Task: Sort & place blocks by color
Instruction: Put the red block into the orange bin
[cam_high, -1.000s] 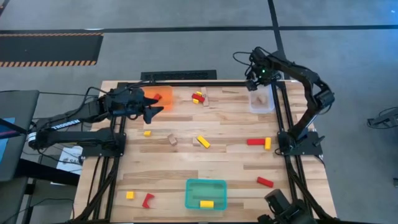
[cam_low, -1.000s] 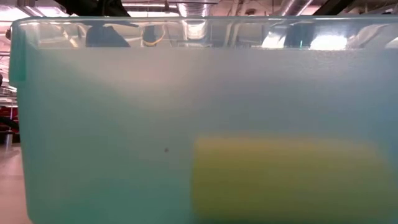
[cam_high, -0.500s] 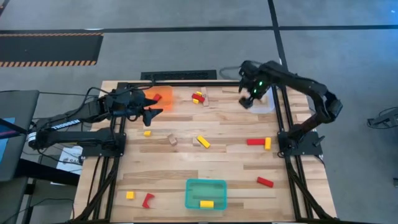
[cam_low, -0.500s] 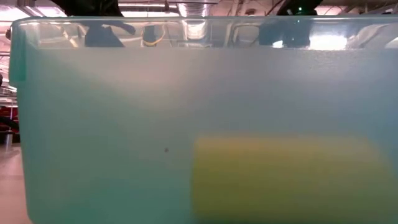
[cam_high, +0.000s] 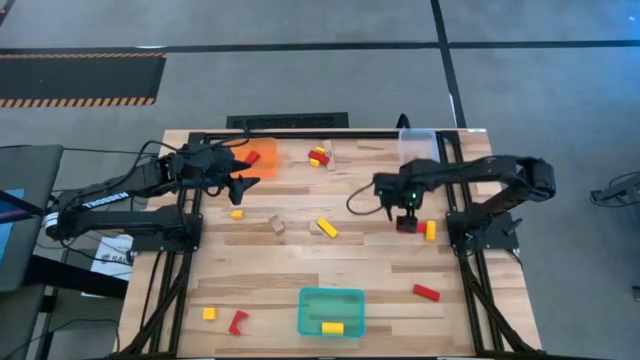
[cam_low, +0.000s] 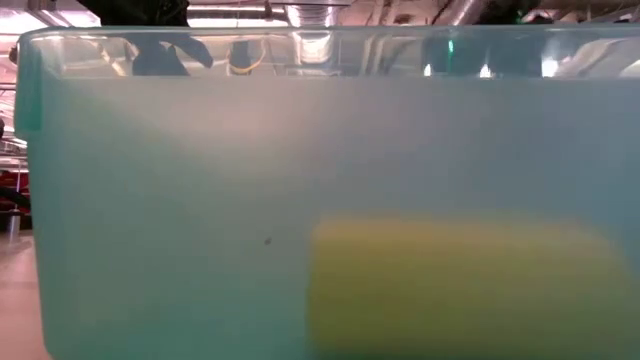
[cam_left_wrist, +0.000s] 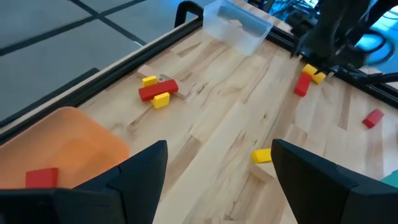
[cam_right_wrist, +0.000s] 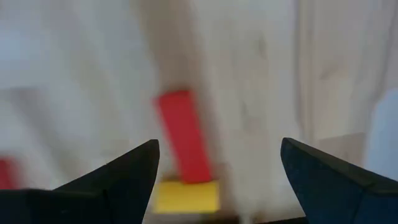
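Observation:
Red, yellow and pale wood blocks lie scattered on the wooden table. My right gripper (cam_high: 405, 208) is open and empty, just above a red block (cam_high: 408, 227) that lies with its end against the long side of a yellow block (cam_high: 431, 230). Its wrist view shows the red block (cam_right_wrist: 183, 143) and the yellow block (cam_right_wrist: 186, 196) between its fingers. My left gripper (cam_high: 252, 170) is open and empty at the near edge of the orange tray (cam_high: 262, 158), which holds one red block (cam_left_wrist: 42, 177). The teal tray (cam_high: 330, 310) holds one yellow block (cam_high: 332, 327).
A clear tray (cam_high: 420, 146) stands at the far right. A red-and-yellow cluster (cam_high: 318, 156) lies at the far middle. Yellow and wood blocks (cam_high: 324, 228) lie mid-table, a red block (cam_high: 426, 292) near right, and yellow and red blocks (cam_high: 225, 318) near left. The teal tray's wall (cam_low: 200, 200) fills the low view.
My right gripper has left the clear tray at the far right and swung toward the table's near edge and down. It now hangs over the red block at mid-right.

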